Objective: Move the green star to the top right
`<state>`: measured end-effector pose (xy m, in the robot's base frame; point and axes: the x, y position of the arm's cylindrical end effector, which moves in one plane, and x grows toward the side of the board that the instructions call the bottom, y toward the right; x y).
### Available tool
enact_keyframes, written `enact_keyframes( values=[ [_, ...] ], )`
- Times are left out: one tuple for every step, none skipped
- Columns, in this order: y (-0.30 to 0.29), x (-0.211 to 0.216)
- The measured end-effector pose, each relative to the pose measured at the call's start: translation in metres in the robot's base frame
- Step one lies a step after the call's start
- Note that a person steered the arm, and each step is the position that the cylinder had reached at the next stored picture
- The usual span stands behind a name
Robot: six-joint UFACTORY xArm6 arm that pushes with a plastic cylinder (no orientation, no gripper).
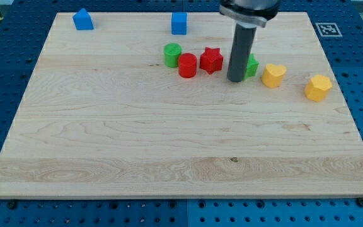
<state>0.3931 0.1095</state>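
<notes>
Our tip (236, 80) sits at the green star (251, 65), hiding its left side; no gripper fitted. Star looks light, rigid, free-sliding. We judge a push from its lower-left edge best.

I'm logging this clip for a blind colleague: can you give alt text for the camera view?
My tip rests on a wooden board, right beside a green block it mostly hides, in a row with a green cylinder, red cylinder, red star and two yellow blocks. Two blue blocks sit near the view's top.
</notes>
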Motion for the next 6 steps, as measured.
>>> enact_keyframes(
  values=[
    [0.014, -0.025],
    [0.035, -0.046],
    [0.059, -0.059],
    [0.064, -0.07],
    [0.068, -0.083],
    [0.091, -0.087]
  ],
)
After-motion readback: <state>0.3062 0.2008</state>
